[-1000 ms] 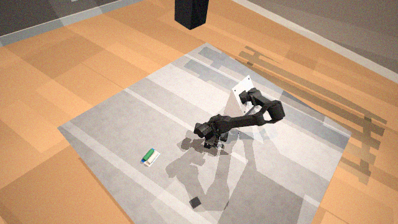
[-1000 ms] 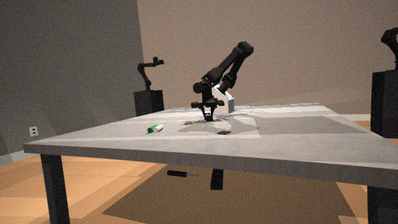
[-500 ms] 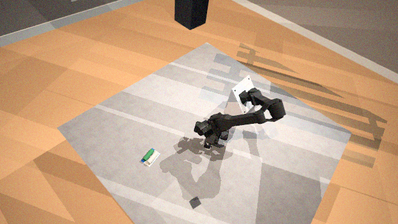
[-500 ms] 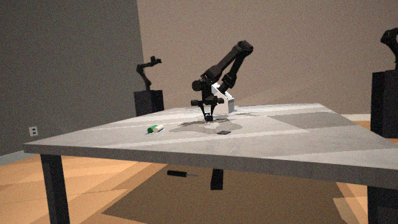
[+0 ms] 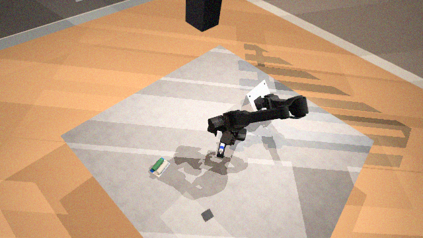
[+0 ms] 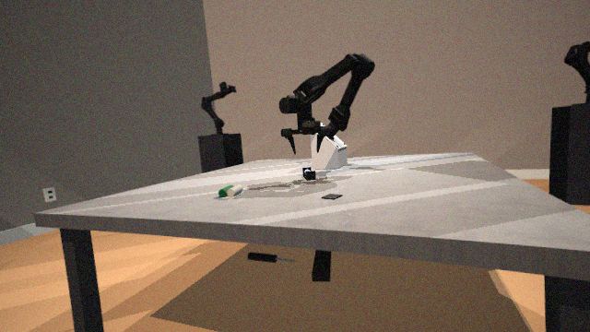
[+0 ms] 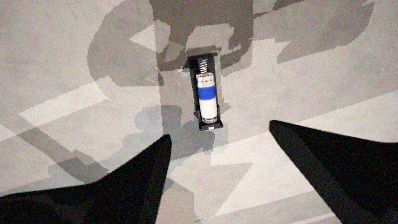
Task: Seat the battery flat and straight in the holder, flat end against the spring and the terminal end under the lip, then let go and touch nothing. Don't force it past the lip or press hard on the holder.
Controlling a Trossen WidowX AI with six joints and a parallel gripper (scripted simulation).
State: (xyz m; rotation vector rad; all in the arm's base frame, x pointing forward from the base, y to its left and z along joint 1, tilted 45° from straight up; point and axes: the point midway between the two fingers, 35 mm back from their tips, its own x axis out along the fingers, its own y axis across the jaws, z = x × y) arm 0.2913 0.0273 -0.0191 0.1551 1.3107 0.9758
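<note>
Now your gripper [image 7: 220, 145] hangs wide open and empty above the battery [image 7: 207, 97], so nothing disturbs the holder [image 7: 208, 123]

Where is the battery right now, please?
In the wrist view the battery lies in the black holder at upper centre, one end by the spring, beyond the open gripper, untouched.

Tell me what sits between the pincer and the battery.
Nothing: the open pincer hangs above the battery in its holder; the wrist view shows only bare table between.
</note>
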